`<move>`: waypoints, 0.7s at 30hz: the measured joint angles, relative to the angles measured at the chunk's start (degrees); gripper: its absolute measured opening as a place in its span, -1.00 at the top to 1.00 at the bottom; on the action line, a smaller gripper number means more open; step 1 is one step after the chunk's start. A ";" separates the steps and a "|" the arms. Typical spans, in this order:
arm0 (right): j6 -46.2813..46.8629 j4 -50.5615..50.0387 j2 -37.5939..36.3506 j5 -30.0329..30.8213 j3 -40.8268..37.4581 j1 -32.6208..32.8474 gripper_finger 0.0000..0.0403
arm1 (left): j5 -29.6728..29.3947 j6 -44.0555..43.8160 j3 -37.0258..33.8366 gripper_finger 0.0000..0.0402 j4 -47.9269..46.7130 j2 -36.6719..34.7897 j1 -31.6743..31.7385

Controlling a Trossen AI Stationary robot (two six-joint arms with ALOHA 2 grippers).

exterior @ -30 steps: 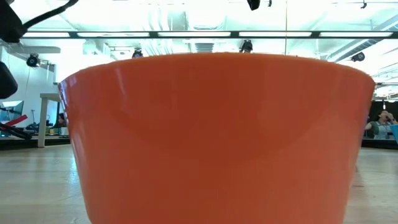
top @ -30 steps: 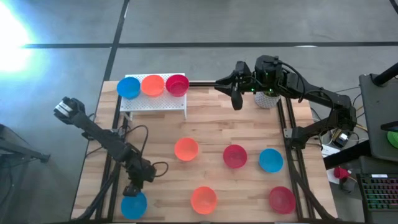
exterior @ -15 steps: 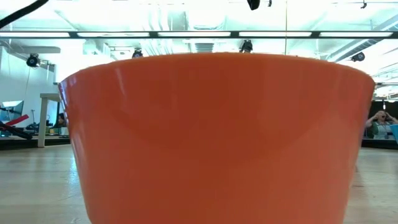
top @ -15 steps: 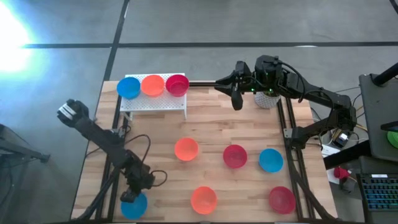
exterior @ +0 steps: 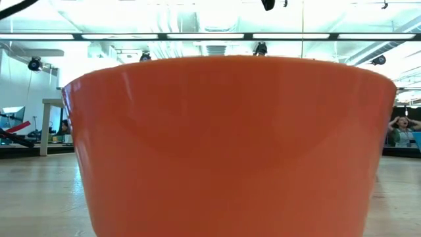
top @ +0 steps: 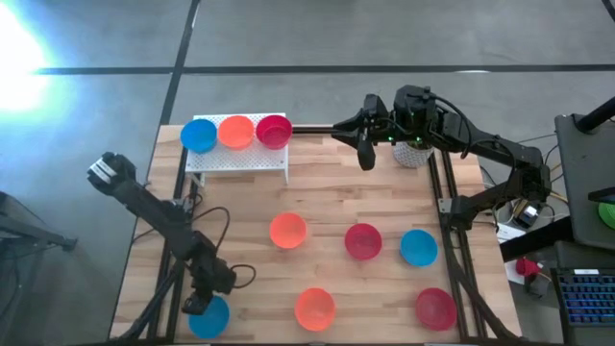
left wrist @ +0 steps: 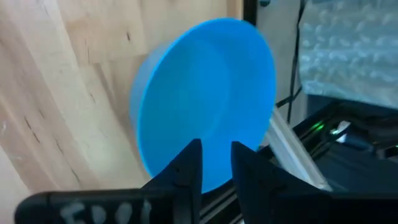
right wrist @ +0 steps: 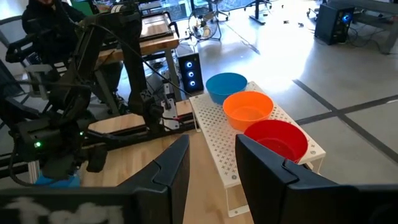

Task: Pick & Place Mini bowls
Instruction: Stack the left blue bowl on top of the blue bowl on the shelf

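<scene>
Shifting since the earlier frame, the left gripper is at the blue bowl's rim, fingers part open. Closing on the rim looks next. The right gripper is waiting, fingers parted.

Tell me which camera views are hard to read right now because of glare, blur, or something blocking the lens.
High view: strong white glare washes out the floor at the upper left corner. Low view: an orange bowl sits right at the lens and fills the frame, hiding the table. Left wrist view: the blue bowl is close and soft-edged, with the left pincer at its rim. Right wrist view: clear.
</scene>
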 joint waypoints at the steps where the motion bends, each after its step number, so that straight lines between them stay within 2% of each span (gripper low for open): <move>1: 0.00 0.00 0.00 0.00 0.00 0.00 0.39 | -0.11 -0.87 0.06 0.62 0.01 -0.52 0.00; 17: -0.39 0.04 0.07 0.02 0.01 -0.07 0.39 | -2.33 -5.70 0.10 0.62 -7.01 -2.30 -0.09; 21: -0.79 0.04 0.09 0.04 0.01 -0.07 0.39 | -5.21 -7.27 0.10 0.62 -7.25 -2.30 -0.09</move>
